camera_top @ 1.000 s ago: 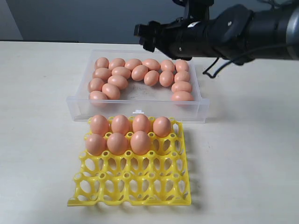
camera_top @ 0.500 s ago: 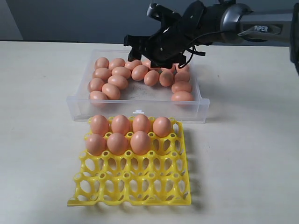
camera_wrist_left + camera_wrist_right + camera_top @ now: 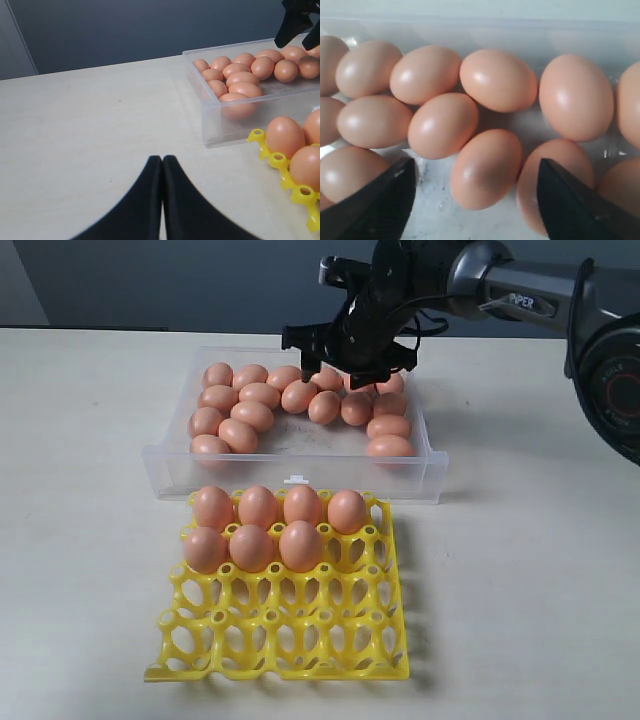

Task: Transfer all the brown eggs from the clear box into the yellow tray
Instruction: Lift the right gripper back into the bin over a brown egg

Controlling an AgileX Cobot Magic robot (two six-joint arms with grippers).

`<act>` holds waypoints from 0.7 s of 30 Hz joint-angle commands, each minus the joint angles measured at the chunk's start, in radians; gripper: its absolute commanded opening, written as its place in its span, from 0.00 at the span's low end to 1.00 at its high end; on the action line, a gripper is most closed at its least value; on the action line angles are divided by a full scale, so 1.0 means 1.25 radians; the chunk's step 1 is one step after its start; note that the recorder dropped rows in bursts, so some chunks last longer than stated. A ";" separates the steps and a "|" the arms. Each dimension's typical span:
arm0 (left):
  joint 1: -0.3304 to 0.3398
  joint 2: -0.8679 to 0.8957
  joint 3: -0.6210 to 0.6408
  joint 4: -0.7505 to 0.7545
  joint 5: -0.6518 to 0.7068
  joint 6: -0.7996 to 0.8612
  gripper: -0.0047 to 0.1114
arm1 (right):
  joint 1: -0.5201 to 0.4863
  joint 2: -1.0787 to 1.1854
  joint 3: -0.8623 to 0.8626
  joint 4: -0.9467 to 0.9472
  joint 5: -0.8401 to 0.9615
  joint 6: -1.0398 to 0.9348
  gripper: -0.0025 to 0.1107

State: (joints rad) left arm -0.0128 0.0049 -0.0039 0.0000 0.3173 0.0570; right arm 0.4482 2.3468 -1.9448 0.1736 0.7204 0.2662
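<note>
Several brown eggs (image 3: 252, 415) lie in the clear box (image 3: 300, 472) at the back. Several more (image 3: 252, 545) fill the back cups of the yellow tray (image 3: 290, 640) in front of it. My right gripper (image 3: 350, 362) hangs over the box's back middle, pointing down, open. In the right wrist view one egg (image 3: 486, 167) lies between the spread fingers (image 3: 385, 200) of that gripper (image 3: 476, 165), with neither touching it. My left gripper (image 3: 162, 161) is shut on nothing, well above the bare table beside the box (image 3: 260, 112) and tray (image 3: 280, 162).
The pale table (image 3: 520, 570) spreads around box and tray. The tray's front rows of cups (image 3: 290, 625) hold nothing. A dark wall (image 3: 150, 280) runs behind the table. The right arm (image 3: 520, 290) reaches in from the upper right.
The right arm has swung down from level above the box. Its gripper now points downward and sits low among the eggs at the back middle. Eggs and tray are unmoved.
</note>
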 commanded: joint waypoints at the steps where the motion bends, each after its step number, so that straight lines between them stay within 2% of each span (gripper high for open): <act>1: 0.003 -0.004 0.003 0.000 -0.008 0.000 0.04 | -0.005 0.026 -0.003 0.010 0.015 0.003 0.60; 15: 0.003 -0.004 0.003 0.000 -0.008 0.000 0.04 | -0.005 0.045 -0.003 0.012 0.106 -0.004 0.60; 21: 0.003 -0.004 0.003 0.000 -0.008 0.000 0.04 | -0.005 0.045 -0.003 0.012 0.033 -0.004 0.47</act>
State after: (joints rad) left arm -0.0128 0.0049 -0.0039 0.0000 0.3173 0.0570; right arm 0.4483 2.4031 -1.9503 0.2012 0.8138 0.2669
